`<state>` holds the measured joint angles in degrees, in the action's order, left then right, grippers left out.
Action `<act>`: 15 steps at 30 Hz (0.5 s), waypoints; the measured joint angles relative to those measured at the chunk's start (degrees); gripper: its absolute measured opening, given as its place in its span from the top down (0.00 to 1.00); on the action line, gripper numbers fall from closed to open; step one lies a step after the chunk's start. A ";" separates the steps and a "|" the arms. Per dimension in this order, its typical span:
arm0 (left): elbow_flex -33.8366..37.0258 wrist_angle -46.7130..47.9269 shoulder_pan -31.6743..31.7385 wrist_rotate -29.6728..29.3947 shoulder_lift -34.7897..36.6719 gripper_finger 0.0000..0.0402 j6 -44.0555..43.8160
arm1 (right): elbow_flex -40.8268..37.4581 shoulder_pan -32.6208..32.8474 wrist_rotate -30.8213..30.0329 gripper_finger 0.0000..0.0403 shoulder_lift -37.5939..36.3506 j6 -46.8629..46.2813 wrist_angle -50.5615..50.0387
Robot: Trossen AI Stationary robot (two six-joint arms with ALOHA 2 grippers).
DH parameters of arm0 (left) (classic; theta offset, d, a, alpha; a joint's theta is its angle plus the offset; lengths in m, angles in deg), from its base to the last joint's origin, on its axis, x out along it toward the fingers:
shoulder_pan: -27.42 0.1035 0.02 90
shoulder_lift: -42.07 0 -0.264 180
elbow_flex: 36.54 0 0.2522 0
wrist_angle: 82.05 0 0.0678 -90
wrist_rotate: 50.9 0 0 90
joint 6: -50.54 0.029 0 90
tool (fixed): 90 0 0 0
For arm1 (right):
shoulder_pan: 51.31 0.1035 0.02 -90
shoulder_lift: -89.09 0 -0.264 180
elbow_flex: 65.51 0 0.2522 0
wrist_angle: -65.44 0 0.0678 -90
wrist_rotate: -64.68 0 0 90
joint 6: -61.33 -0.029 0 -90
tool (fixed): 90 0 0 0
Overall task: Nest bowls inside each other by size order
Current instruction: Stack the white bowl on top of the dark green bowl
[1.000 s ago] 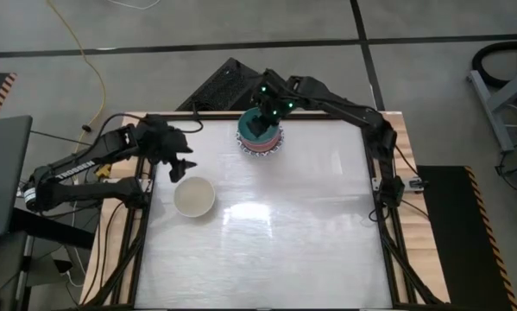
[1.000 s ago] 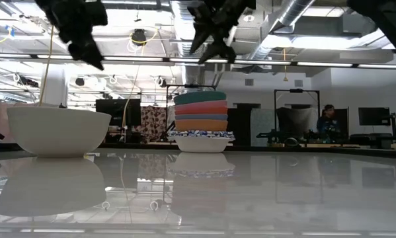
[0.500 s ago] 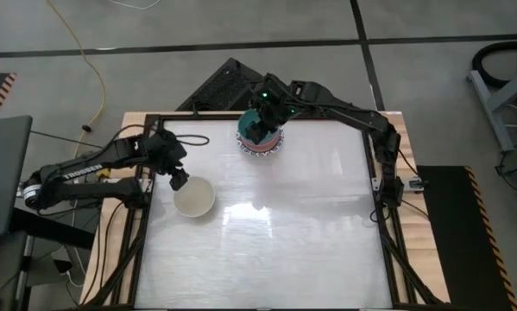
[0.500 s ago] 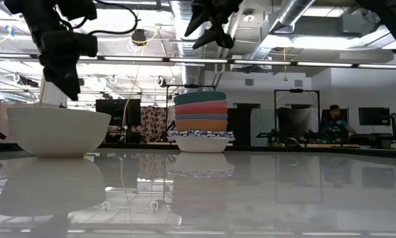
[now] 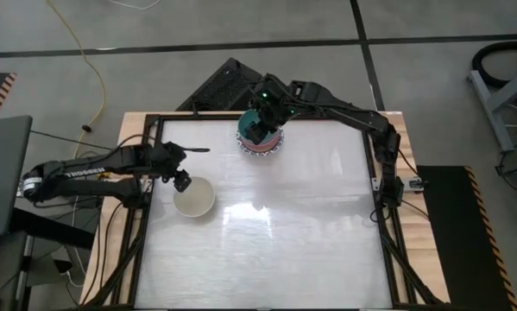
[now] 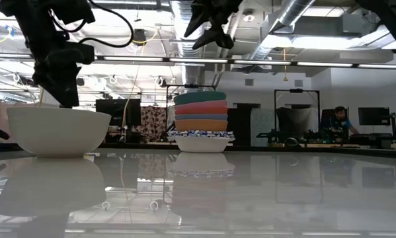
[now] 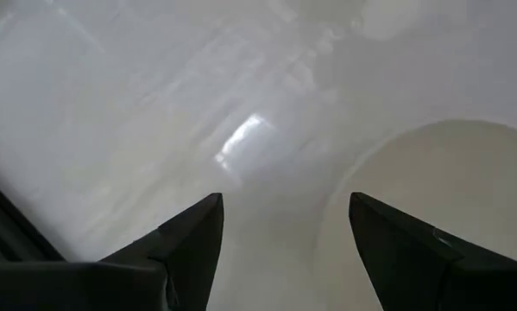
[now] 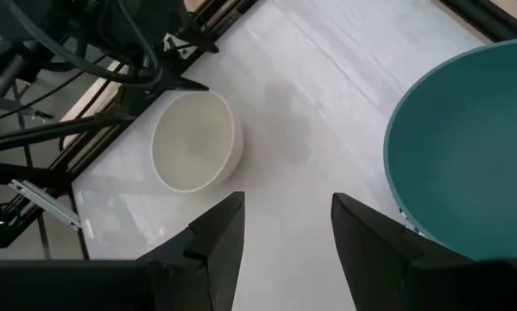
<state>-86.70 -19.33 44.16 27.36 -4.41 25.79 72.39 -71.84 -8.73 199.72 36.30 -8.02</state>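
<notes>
Closest to the low camera, the cream bowl (image 6: 59,131) stands alone on the white table (image 5: 275,242), near its left edge and somewhat toward the back, upright and empty. The change is at this bowl: a second ago the left gripper (image 5: 181,179) hung above the table's back-left area, clear of the bowl; now it has swung down and in to the bowl's back-left rim, fingers (image 7: 189,242) parted wide and holding nothing, with the rim's curve showing beside one finger in the left wrist view. In the low view the gripper hangs right over the bowl's rim. That reads as an approach to grasp the rim, not yet a grip, and the bowl itself has not shifted. Farther back, by the middle of the table's back edge, stands the stack of nested bowls (image 6: 201,123), patterned white at the bottom, then orange, blue, pink or red, and teal (image 8: 465,147) on top. The right gripper (image 5: 258,128) has risen a little over that stack, fingers moderately apart and empty, and seems to be waiting. By my judgement the cream bowl is the last loose piece, so the sorting is nearly done.
</notes>
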 joint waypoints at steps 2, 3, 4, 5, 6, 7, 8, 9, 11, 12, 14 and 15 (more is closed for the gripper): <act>0.00 -0.01 -0.87 0.66 -0.01 0.40 -1.26 | 0.00 0.00 -0.01 0.51 0.00 0.03 -0.02; 0.00 0.02 -1.39 0.82 -0.02 0.40 -1.59 | 0.00 0.00 -0.01 0.51 0.02 0.04 -0.03; 0.00 0.02 -1.93 0.92 -0.01 0.40 -2.13 | 0.00 0.00 -0.01 0.51 0.02 0.06 -0.02; 0.00 0.00 -2.49 0.93 -0.02 0.40 -2.65 | 0.00 0.00 -0.01 0.51 0.02 0.10 0.00; 0.00 0.01 -3.08 0.99 -0.04 0.40 -3.03 | 0.00 0.00 -0.01 0.51 0.02 0.22 -0.02; -0.01 0.00 -3.68 1.32 -0.22 0.40 -3.25 | 0.00 0.00 -0.01 0.51 0.02 0.23 -0.01; -0.02 0.03 -4.32 1.59 -0.50 0.40 -3.40 | 0.00 0.01 -0.02 0.51 0.02 0.21 -0.02; -0.02 0.16 -4.90 1.85 -0.84 0.40 -3.46 | 0.00 0.07 -0.03 0.51 0.02 0.23 -0.02; -0.02 0.39 -6.07 2.04 -1.88 0.40 -3.61 | 0.00 0.23 -0.03 0.51 0.02 0.21 -0.02; -0.02 0.41 -6.60 2.04 -2.68 0.40 -3.83 | 0.00 0.26 -0.03 0.51 0.02 0.21 -0.02; 0.28 0.12 -7.62 1.63 -4.48 0.40 -3.87 | 0.00 0.41 -0.03 0.51 0.02 0.21 -0.02; 0.73 -0.11 -8.04 0.88 -5.38 0.40 -4.16 | 0.00 0.57 -0.05 0.51 0.02 0.21 -0.02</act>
<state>-85.97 -19.45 36.13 28.24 -9.79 21.63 72.39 -71.27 -8.79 199.74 36.51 -8.04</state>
